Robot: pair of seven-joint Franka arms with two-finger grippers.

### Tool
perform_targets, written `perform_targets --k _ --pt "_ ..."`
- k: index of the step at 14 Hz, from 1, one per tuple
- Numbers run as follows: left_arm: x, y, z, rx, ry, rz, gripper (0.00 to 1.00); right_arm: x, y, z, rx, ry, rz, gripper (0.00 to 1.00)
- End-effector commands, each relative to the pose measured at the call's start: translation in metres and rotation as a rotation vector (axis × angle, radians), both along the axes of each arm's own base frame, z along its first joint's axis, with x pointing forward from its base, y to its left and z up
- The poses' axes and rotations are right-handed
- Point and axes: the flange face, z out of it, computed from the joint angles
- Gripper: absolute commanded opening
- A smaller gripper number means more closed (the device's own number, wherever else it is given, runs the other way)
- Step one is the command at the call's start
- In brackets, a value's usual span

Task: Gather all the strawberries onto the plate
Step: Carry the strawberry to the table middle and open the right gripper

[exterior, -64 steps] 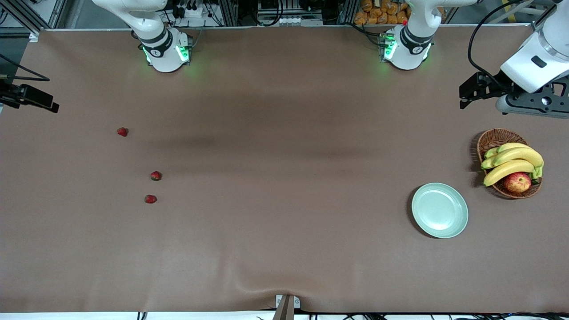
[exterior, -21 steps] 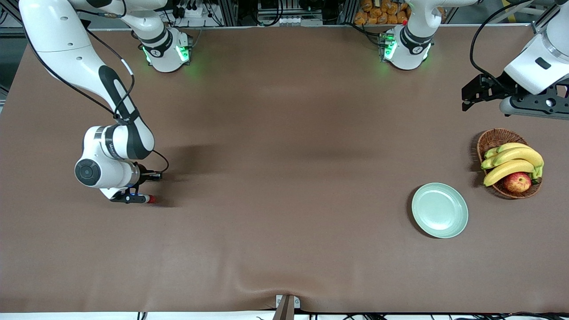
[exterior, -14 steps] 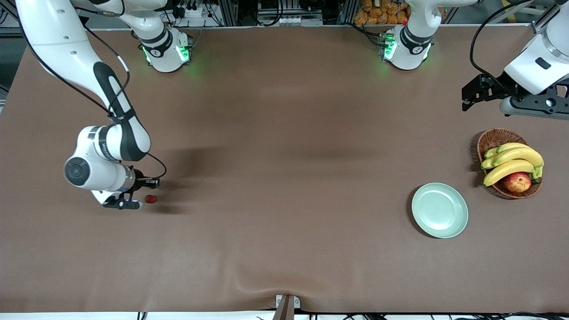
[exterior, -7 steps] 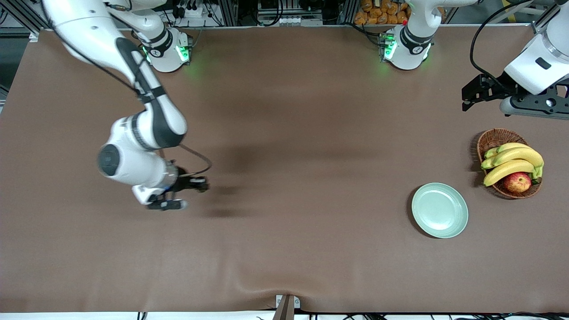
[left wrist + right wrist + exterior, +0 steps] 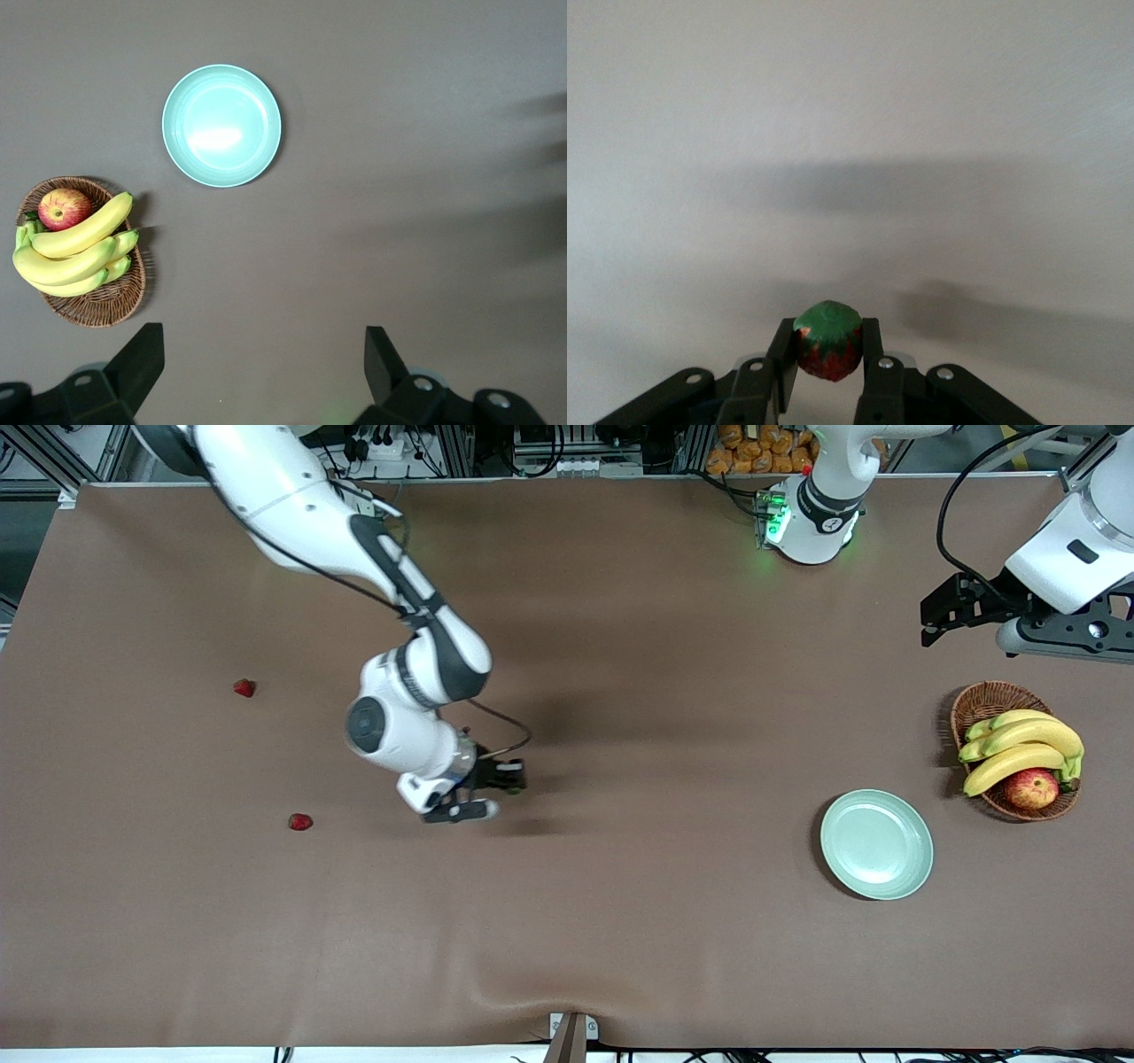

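My right gripper (image 5: 493, 791) is shut on one strawberry (image 5: 828, 341), red with a green cap, and holds it above bare table near the middle; the berry is hidden in the front view. Two more strawberries lie on the table toward the right arm's end: one (image 5: 244, 687) farther from the front camera, one (image 5: 300, 822) nearer. The pale mint-green plate (image 5: 876, 844) sits empty toward the left arm's end and also shows in the left wrist view (image 5: 221, 125). My left gripper (image 5: 928, 615) waits open and empty, high up near the basket, fingers (image 5: 133, 363) wide apart.
A brown wicker basket (image 5: 983, 701) with bananas (image 5: 1019, 748) and a red-yellow apple (image 5: 1031, 788) stands beside the plate, closer to the left arm's end of the table. It also shows in the left wrist view (image 5: 97, 305). Brown cloth covers the table (image 5: 620, 912).
My right arm came down at the strawberries, took hold of the middle one and has carried it toward the table's middle. The left arm has hardly moved.
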Motion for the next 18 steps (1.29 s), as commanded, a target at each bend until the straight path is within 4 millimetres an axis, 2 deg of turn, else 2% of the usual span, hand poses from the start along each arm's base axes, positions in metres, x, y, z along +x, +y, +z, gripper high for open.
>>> perform_targets --k 1,2,4,6,8,9,10,12,14,15,17,18 --pt "0.0 0.001 0.001 -0.016 -0.004 -0.009 1.0 0.0 0.01 -0.01 0.012 0.017 -0.01 0.81" --pt "0.0 0.001 0.001 -0.015 -0.004 -0.009 1.0 -0.007 0.018 -0.02 0.005 0.024 0.004 1.0" --pt "0.0 0.001 0.001 -0.015 -0.002 -0.009 1.0 -0.004 0.017 -0.021 0.007 -0.003 -0.01 1.0" --pt "0.0 0.001 0.001 -0.015 -0.002 -0.009 1.0 0.01 -0.002 -0.004 0.017 -0.012 -0.034 1.0" --pt "0.001 0.003 0.0 -0.014 0.002 -0.006 1.0 0.03 -0.042 0.013 0.017 0.036 -0.054 1.0" --pt "0.002 0.008 -0.001 -0.016 0.002 0.003 1.0 0.04 -0.069 0.023 0.006 0.052 -0.068 1.0" --pt "0.003 0.009 -0.001 -0.016 0.002 0.006 1.0 0.046 -0.09 0.034 0.001 0.065 -0.074 1.0" --pt "0.003 0.008 -0.002 -0.018 0.002 0.006 1.0 0.056 -0.133 0.045 -0.004 0.113 -0.079 1.0" --pt "0.005 0.01 -0.004 -0.029 0.007 0.015 1.0 0.066 -0.193 0.052 -0.079 0.099 -0.101 1.0" --pt "0.009 0.014 -0.01 -0.034 0.018 0.026 1.0 0.07 -0.229 0.057 -0.127 0.094 -0.103 1.0" --pt "0.016 0.017 -0.003 -0.038 -0.003 0.065 1.0 0.071 -0.274 0.057 -0.213 0.128 -0.072 1.0" --pt "0.019 0.016 -0.006 -0.04 0.002 0.067 1.0 0.073 -0.294 0.056 -0.252 0.123 -0.069 1.0"
